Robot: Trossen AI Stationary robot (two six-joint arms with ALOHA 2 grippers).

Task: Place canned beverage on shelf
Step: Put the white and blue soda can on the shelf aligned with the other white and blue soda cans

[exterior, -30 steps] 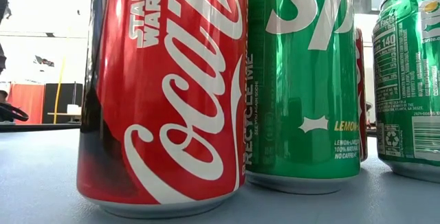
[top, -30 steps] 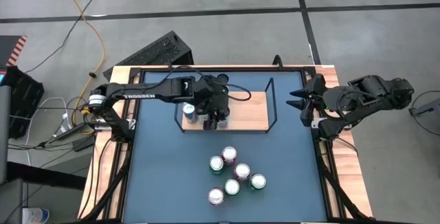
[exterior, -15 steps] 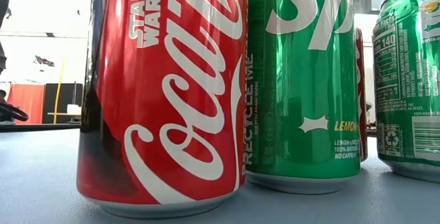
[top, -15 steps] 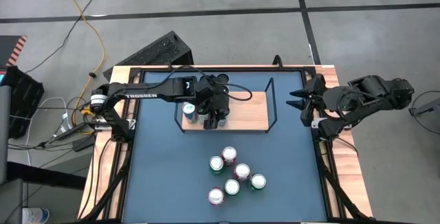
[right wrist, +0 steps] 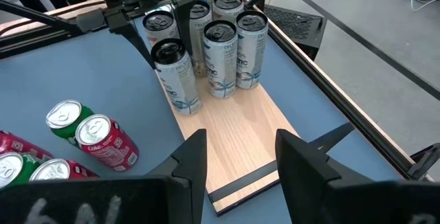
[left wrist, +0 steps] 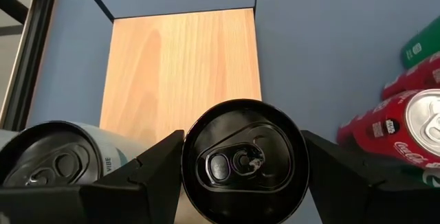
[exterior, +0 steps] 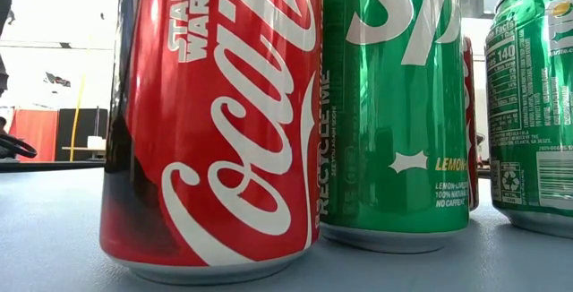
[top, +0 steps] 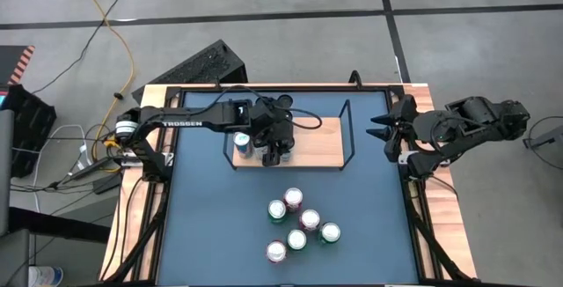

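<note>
1. The shelf (top: pixel 303 143) is my landmark: a light-wood board with thin black wire rails, lying on the blue tabletop (top: pixel 211 225) toward its far edge.
2. On the shelf's end nearest my left arm stands a tight cluster of pale slim cans (right wrist: pixel 223 45), all upright and close together; the rest of the board toward my right arm is bare wood.
3. One of those cans, with a pale label and dark lid (left wrist: pixel 51 165), stands just beside the can I am holding, so that side is crowded.
4. Off the shelf, on the tabletop on the near side of the board, six red and green soda cans (top: pixel 301 219) are bunched together, well apart from the shelf. In the low view a red cola can (exterior: pixel 215 117) and a green lemon-lime can (exterior: pixel 394 104) fill the picture.
5. My left gripper (left wrist: pixel 242 176) is over the shelf's crowded end, at the board's near edge. Its fingers (left wrist: pixel 148 169) are spread to a can's width and press both sides of the black-topped can (left wrist: pixel 244 161), which stands upright between them, seen from above.
6. Whether that can's base rests on the wood I cannot tell.
7. My right gripper (right wrist: pixel 237 157) waits beyond the shelf's bare end, at the table's edge, fingers partly apart and empty, pointing back toward the board.
</note>
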